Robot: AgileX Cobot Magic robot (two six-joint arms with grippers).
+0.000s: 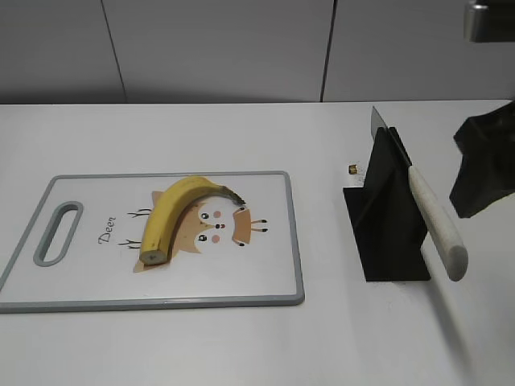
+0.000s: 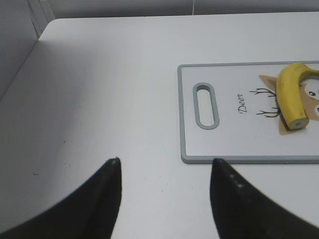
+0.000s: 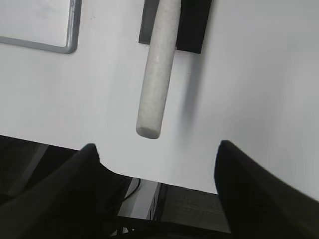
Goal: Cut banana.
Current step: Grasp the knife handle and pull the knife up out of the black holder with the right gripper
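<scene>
- Right gripper is hovering with its jaws spread wide and nothing between them, just short of the free end of the knife handle; the handle is pointing straight into the gap, which suits a lengthwise grasp.
- Ahead of that gripper, the knife is sitting slotted in a black stand, blade edge tucked in and pale handle sticking out over the surface, presumably so a gripper can take it without touching the blade.
- Left gripper is also hanging open and empty, well above bare surface, with the near edge of the cutting board just ahead and to its right.
- Beyond that board edge, further right of the left gripper, the banana is lying unpeeled and whole on the deer print, blunt end nearest; nothing is being cut yet.
- Resting the fruit on the board likely keeps the blade off the surface once cutting begins.
- White and matte, the surface is reaching back to a plain grey panelled wall; a tiny brass-coloured bit is lying beside the stand, too small to identify.
</scene>
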